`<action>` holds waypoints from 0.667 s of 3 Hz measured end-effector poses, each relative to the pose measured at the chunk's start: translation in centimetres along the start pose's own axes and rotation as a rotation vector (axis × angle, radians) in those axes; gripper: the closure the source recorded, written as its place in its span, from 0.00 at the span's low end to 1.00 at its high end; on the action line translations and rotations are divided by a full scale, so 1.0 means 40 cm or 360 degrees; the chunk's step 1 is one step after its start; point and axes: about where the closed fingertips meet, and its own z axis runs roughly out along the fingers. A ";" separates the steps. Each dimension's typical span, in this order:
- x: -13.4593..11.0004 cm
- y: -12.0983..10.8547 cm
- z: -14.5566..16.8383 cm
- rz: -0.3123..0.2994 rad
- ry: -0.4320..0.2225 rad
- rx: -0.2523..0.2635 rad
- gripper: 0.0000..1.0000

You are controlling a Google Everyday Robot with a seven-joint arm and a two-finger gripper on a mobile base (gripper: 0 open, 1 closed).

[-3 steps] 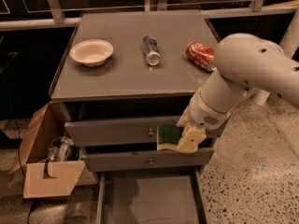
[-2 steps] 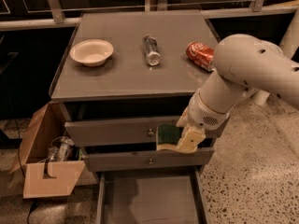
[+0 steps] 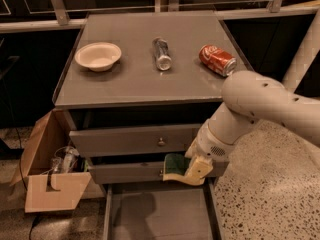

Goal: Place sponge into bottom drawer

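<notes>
Camera view, near to far:

- bottom drawer [image 3: 159, 215]: pulled out toward the camera at the lower edge; flat grey bottom, thin side rails.
- floor [image 3: 260, 204]: speckled, right of the drawer.
- box [image 3: 49, 190]: cardboard, open, on the ground left of the cabinet; clear item inside, too small to identify.
- gripper [image 3: 187, 171]: hangs over the rear of the bottom drawer, in front of the middle drawer's right half; pinches the sponge. One pale finger [image 3: 199, 168] shows on the sponge's right side; the other is hidden.
- sponge [image 3: 174, 165]: clamped in the gripper, in the air; dark green face toward the camera, pale foam along the lower edge; above the bottom drawer's rear, clear of its bottom.
- arm [image 3: 265, 101]: white, enters from the right, bends down at a rounded joint to the gripper.
- middle drawer [image 3: 125, 173]: grey front, partly covered by sponge and gripper.
- top drawer [image 3: 125, 141]: grey front, small round knob [image 3: 161, 142] at centre.
- cabinet top [image 3: 135, 81]: grey slab.
- bowl [image 3: 98, 56]: pale, upright, left side of the top.
- can [image 3: 161, 54]: silver, lying on its side, mid-top.
- can [image 3: 217, 60]: red, lying on its side, near the right edge.
</notes>
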 end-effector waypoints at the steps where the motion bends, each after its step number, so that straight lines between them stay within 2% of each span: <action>1: 0.019 0.025 0.115 0.0054 -0.0006 -0.0123 1.00; 2: 0.024 0.030 0.127 0.0059 -0.0006 -0.0138 1.00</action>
